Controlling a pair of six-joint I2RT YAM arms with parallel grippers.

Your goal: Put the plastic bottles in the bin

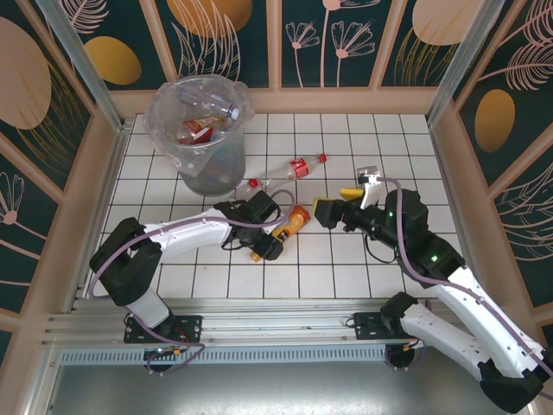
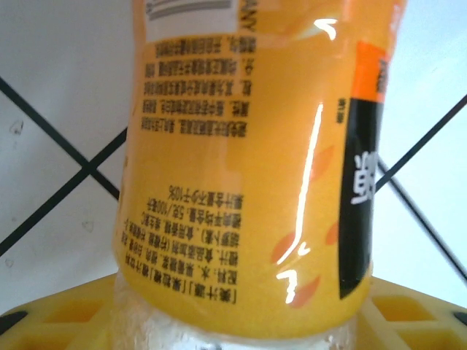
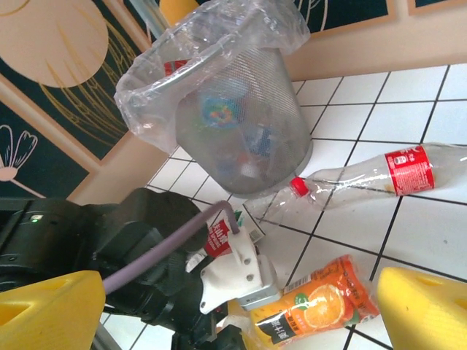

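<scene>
Bright even light; glare streaks the blurry orange bottle (image 2: pixel 248 182).

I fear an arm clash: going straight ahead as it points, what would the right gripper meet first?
Most likely the orange juice bottle held in the left gripper, though depth is unclear.

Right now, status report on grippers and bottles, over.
Left gripper shut on orange juice bottle, low over tiles. Right gripper open, empty. Red-label bottle lies on the way to bin.

White-shelled left arm (image 1: pixel 186 228) and right arm (image 1: pixel 467 296) showing black joints, purple cables (image 1: pixel 403 249) running along both, green lights (image 1: pixel 435 257) glowing on the right arm, yellow fingers (image 3: pixel 419 310) tipping the black left end effector (image 1: pixel 275 239) and right end effector (image 1: pixel 335 203)
</scene>
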